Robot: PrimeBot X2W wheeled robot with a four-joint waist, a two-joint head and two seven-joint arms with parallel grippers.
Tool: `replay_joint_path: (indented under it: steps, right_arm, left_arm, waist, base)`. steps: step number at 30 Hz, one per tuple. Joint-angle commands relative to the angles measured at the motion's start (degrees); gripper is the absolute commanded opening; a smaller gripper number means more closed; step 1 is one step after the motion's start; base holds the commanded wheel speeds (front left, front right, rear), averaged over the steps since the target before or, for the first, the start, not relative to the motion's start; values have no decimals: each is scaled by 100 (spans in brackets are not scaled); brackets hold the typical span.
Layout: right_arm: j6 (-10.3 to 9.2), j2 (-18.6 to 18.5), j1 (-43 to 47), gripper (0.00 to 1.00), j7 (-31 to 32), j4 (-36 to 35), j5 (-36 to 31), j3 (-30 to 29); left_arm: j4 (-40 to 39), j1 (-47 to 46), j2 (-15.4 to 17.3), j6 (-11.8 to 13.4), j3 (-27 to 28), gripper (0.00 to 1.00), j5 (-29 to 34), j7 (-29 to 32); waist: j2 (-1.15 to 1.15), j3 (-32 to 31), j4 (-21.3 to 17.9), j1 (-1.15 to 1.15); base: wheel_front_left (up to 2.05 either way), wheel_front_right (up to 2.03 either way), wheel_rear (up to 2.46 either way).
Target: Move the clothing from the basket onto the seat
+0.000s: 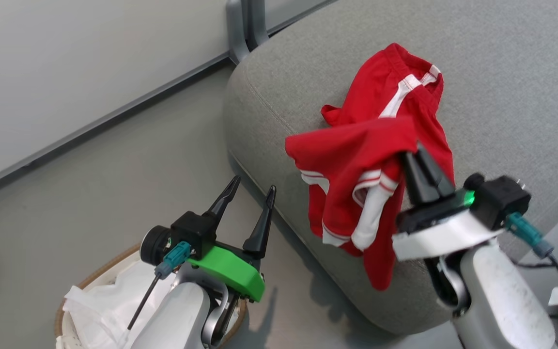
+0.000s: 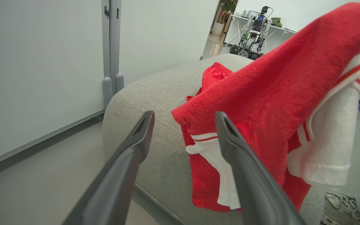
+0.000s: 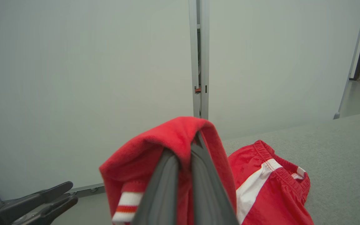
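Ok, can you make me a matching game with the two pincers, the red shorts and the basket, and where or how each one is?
Things:
1. left pincer
2. right pincer
3. red shorts with a white stripe
4. white plastic basket with a brown woven rim

Place or state:
A. lying on the grey fabric seat
B. on the grey floor
C. open, empty
D. shut on a red garment with white cuffs

Pairs: 1-C, 2-D, 3-A, 4-B
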Motion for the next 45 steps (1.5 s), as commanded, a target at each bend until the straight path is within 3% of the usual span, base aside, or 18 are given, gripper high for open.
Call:
replay_joint_path:
  steps: [1, 4, 13, 20, 32, 41, 42, 43, 44, 45]
  right_arm:
    - [-6, -4, -230, 0, -13, -96, -149, -98]
    - [-6, -93, -728, 0, -12, -154, -553, -284]
    - [-6, -1122, -2809, 0, -12, 101, -1118, -903]
    - [-6, -1373, -3562, 0, -8, 1343, -1171, -1385]
    - [-7, -612, -2523, 0, -8, 2902, -1466, -1881]
    - [-7, -137, -1537, 1, -9, 3093, -1449, -2257]
    - [-7, -116, -1448, 29, -9, 3037, -1437, -2299]
    - [-7, -93, -1356, 44, -8, 2985, -1414, -2347]
    - [-7, -77, -1284, 47, -9, 2930, -1397, -2396]
    - [-6, -66, -1209, 100, -8, 2879, -1384, -2416]
  left_arm:
    - [23, -100, 72, -26, -20, 100, -45, -4]
    - [15, -172, 152, -27, -69, 100, -76, -4]
    - [-139, -267, 449, -27, -42, 100, -31, -4]
    - [-297, -409, 627, -27, -20, 100, 77, -3]
    - [-311, -735, 895, -25, -325, 100, 39, -3]
    - [-217, -571, 787, -24, -331, 100, -48, -4]
    - [-210, -551, 769, -24, -316, 100, -57, -4]
    - [-194, -523, 762, -24, -305, 100, -51, -4]
    - [-181, -504, 752, -24, -289, 100, -42, -4]
    - [-173, -489, 736, -24, -251, 100, -19, -4]
  waist:
    - [0, 190, -108, 0]
    - [0, 344, -117, 0]
    - [0, 889, -83, 0]
    - [0, 1393, 36, 0]
    - [0, 1938, 439, 0]
    - [0, 1687, 361, 0]
    - [0, 1633, 346, 0]
    - [0, 1562, 335, 0]
    - [0, 1513, 329, 0]
    - [0, 1449, 325, 0]
  base:
    - [0, 0, 0]
    - [4, 4, 4]
    - [0, 0, 0]
    - [0, 0, 0]
    - [0, 0, 0]
    - [0, 0, 0]
    - [0, 0, 0]
    - [0, 0, 0]
    - [0, 0, 0]
    - [0, 0, 0]
